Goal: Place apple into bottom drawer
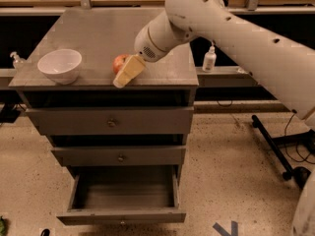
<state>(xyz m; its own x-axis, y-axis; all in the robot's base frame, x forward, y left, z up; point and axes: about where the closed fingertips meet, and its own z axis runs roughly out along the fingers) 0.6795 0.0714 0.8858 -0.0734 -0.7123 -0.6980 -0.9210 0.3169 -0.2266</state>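
Note:
The apple [118,63], small, red with yellowish patches, sits on the grey cabinet top [98,28] near its front edge, right of the middle. My gripper [124,76], pale yellow, slants down from the white wrist right in front of the apple and covers its right side. I cannot tell whether it grips the apple. The bottom drawer [123,215] is pulled out below, a wide shallow grey tray with nothing in it.
A white bowl [60,65] stands on the cabinet top at the left. Two upper drawers with round knobs [112,123] are shut. A sanitiser bottle [209,59] stands behind on the right. A black stand's legs [275,146] lie on the floor at the right.

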